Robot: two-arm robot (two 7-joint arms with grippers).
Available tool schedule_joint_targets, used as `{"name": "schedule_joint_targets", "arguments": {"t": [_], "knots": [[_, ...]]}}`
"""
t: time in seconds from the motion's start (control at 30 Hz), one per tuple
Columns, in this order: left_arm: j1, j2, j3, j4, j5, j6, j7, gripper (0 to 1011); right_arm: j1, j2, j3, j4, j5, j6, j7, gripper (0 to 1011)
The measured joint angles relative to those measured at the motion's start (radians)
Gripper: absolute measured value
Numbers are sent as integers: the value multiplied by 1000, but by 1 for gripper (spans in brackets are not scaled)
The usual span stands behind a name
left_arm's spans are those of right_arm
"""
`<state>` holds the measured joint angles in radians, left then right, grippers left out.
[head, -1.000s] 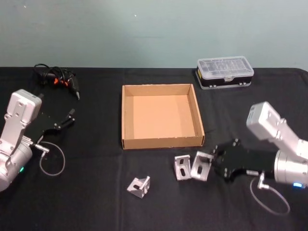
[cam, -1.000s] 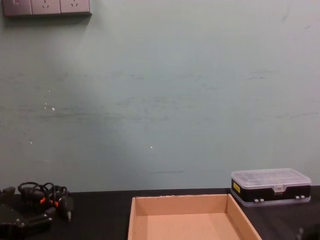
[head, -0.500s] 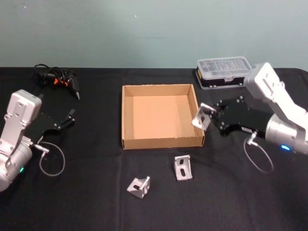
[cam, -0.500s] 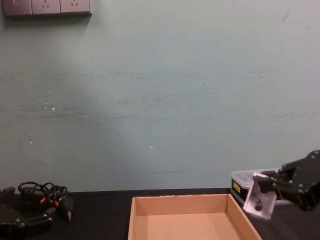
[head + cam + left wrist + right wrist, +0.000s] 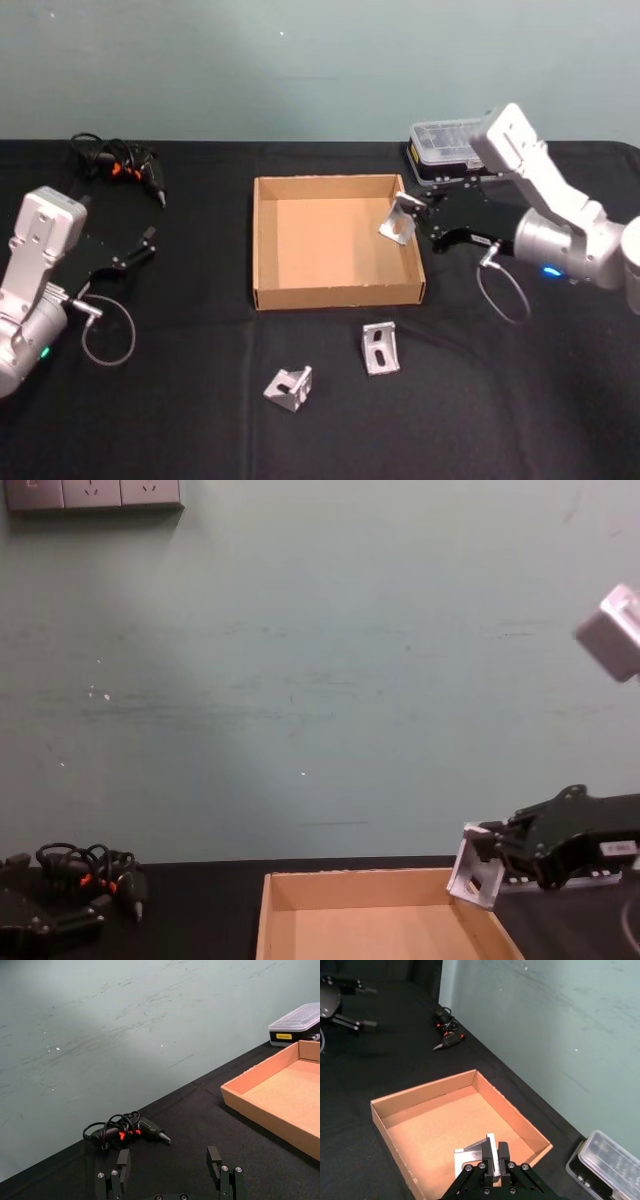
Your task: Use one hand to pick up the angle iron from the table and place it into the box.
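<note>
The right tool point(image 5: 418, 215) reaches in from the right over the right wall of the box point(image 5: 330, 296) and is clenched on one angle iron point(image 5: 397, 222). The bracket hangs just inside that wall, toward the far right corner, above the cardboard floor. In the chest view the angle iron point(image 5: 475, 875) shows a flat face with a dark slot. It is tilted, its top edge leaning right toward the right tool point(image 5: 497, 852) and its lower edge about level with the box point(image 5: 350, 890) rim. Whether it touches the wall cannot be told. It looks taller than it is wide, its long axis running from upper right to lower left. In the right wrist view the angle iron point(image 5: 475, 1157) sits with one flange pinched edge-on between the fingers of the right tool point(image 5: 495, 1156), the other flange spread out to one side over the box point(image 5: 420, 1095).

Two more angle irons lie on the black counter point(image 5: 520, 400) near the box's near wall: one point(image 5: 380, 348) stands near the right end of that wall, another point(image 5: 290, 387) lies nearer and further left.

The left tool point(image 5: 140, 245) rests at the left of the counter, well apart from the box, and the left wrist view shows the left tool point(image 5: 169, 1157) released, fingers spread.

A black case with a clear lid point(image 5: 455, 150) sits far right. A corded hand tool point(image 5: 125, 165) lies far left.
</note>
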<state>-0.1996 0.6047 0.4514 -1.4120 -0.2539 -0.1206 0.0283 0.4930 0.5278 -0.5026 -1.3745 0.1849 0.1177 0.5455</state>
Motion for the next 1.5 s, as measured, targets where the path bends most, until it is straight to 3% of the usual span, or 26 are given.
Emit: {"name": "schedule_joint_targets", "arguments": {"t": [0.53, 1.0, 1.13, 1.2, 1.27, 1.5], "knots": [[0, 0, 0, 0, 0, 0, 0, 1000, 101, -91, -73, 197, -62, -25, 71, 80], [0, 0, 0, 0, 0, 0, 0, 1000, 132, -118, -93, 260, -84, -36, 93, 84], [0, 0, 0, 0, 0, 0, 0, 1000, 134, -119, -95, 263, -86, -40, 97, 169], [0, 0, 0, 0, 0, 0, 0, 1000, 133, -119, -94, 262, -87, -44, 97, 272], [0, 0, 0, 0, 0, 0, 0, 1000, 131, -117, -91, 257, -87, -45, 95, 289], [0, 0, 0, 0, 0, 0, 0, 1000, 88, -84, -51, 174, -65, -45, 69, 533]]}}
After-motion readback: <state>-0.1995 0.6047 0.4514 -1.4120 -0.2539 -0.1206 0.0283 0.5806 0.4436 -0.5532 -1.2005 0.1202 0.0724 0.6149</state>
